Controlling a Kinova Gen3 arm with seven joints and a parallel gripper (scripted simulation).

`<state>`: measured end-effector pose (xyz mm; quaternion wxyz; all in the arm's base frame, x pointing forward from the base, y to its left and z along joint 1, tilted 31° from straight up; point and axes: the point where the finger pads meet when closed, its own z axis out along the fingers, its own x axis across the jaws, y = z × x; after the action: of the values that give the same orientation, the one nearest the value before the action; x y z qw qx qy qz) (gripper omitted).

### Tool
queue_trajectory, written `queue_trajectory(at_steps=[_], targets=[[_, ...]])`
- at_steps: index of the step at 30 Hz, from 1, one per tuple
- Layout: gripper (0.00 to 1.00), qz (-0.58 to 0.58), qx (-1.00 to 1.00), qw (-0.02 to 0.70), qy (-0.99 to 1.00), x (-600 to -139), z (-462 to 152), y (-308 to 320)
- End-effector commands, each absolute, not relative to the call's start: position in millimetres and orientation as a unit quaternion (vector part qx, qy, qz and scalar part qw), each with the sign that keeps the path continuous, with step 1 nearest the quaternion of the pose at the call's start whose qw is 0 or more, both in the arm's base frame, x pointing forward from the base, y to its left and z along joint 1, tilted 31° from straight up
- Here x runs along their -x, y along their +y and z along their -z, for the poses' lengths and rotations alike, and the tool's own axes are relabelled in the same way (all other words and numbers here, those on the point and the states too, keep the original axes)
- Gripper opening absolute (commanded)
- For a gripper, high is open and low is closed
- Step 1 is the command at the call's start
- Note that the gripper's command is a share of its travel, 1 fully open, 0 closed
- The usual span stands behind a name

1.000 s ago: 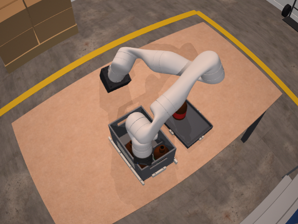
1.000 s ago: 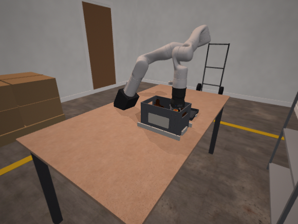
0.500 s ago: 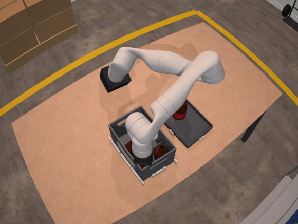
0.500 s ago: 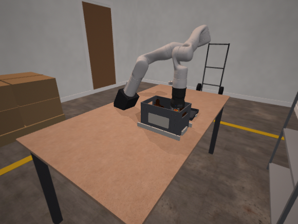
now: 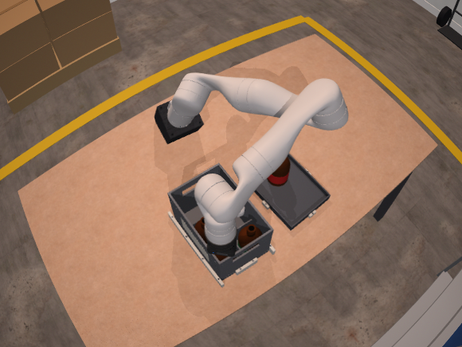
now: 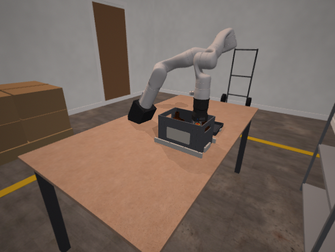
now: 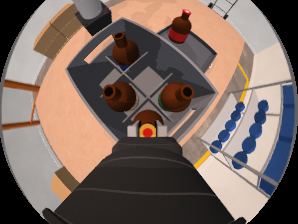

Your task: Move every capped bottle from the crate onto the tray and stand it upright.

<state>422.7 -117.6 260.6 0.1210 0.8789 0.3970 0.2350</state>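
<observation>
- Location: the capped bottle (image 5: 221,258) (image 6: 197,124) (image 7: 148,119) is in an end compartment of the crate (image 5: 260,248) (image 6: 196,139) (image 7: 135,37), and appears upright.
- Jaws: closed onto the capped bottle at its top, one finger on each side of the cap (image 6: 197,124) (image 7: 147,132). The exact contact height on the neck cannot be told.
- Weight: contents are not visible. Treat the bottle as moderately heavy and lift slowly.
- Stiffness: the body is probably rigid glass, with little give. It may chip or crack if struck against a divider or wall.
- Surface: probably smooth and liable to slip. Maintain firm, even pressure.
- Grasp point: take hold at the cap and upper neck, centred. The shoulder flares and is less suitable; the surrounding walls restrict access lower down.
- Extraction: raise vertically until the base clears the rim. A sideways pull could swing the bottle or shift the loose crate on the bench (image 5: 111,239) (image 6: 115,162) (image 7: 55,115).
- Appearance, top: the cap is round, with a yellow-gold border and a red centre.
- Appearance, body: brown, with rounded shoulders. Any label is hidden.
- Identification: the open bottles (image 5: 249,236) (image 6: 177,116) (image 7: 177,96) show dark mouths. The red-label bottle (image 5: 279,173) (image 7: 180,27) stands on the tray (image 5: 303,195) (image 6: 218,127) (image 7: 200,52).
</observation>
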Motion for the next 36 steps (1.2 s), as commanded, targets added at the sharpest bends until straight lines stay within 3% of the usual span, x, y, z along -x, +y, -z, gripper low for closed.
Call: queue_trajectory(at_steps=[1,18,36], targets=[[0.0,-0.236,-0.879,0.121,0.397,-422.7,-261.2,-117.8],[0.0,-0.236,-0.879,0.121,0.397,-422.7,-261.2,-117.8],[0.0,-0.233,-0.881,0.121,0.393,-394.6,-304.7,-118.2]])
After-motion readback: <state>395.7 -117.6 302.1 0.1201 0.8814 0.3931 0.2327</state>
